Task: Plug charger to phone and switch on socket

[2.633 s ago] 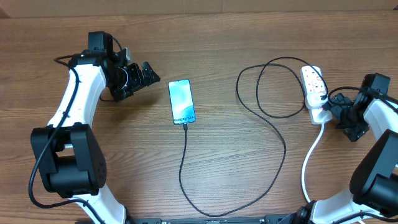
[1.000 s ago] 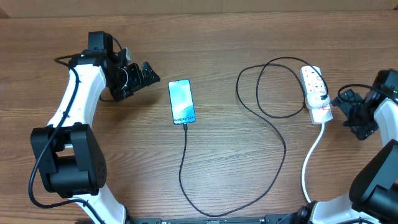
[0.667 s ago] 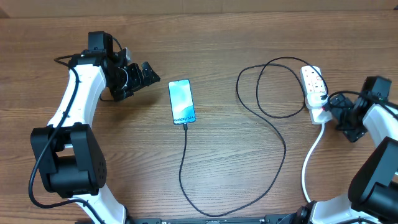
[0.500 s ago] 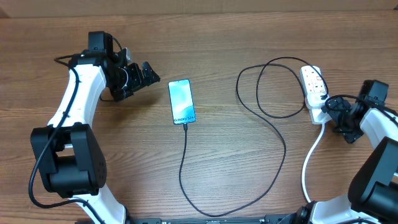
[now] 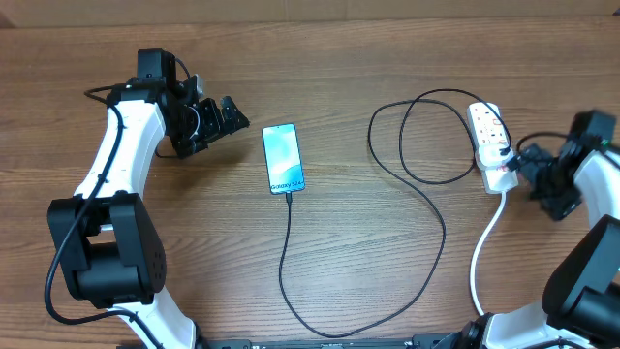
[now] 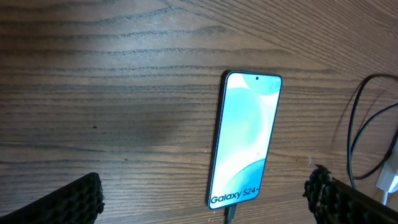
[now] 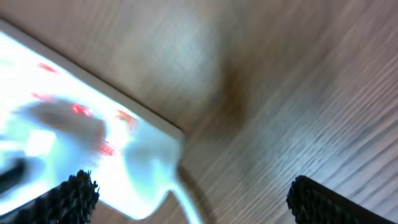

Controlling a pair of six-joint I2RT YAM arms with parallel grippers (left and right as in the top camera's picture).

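Observation:
The phone [image 5: 283,158] lies flat left of the table's middle, its cyan screen lit. The charger [image 5: 442,229] runs from the phone's near end, loops across the wood and ends at a black plug in the white socket [image 5: 489,133] at the right. In the left wrist view the black connector [image 6: 230,214] sits in the phone [image 6: 245,140]. My left gripper [image 5: 232,114] hangs open to the left of the phone, holding nothing. My right gripper [image 5: 528,167] is open beside the socket's near end. The right wrist view is blurred, with the socket [image 7: 93,155] at the left.
A white lead [image 5: 481,254] runs from the socket's near end toward the table's front edge. It also shows between my right fingers as a white lead [image 7: 186,202]. Brown wood tabletop [image 5: 368,58] lies all around.
My right gripper swung in toward the socket's near end, then drew back a little to the right. The left arm, phone and charger have not moved.

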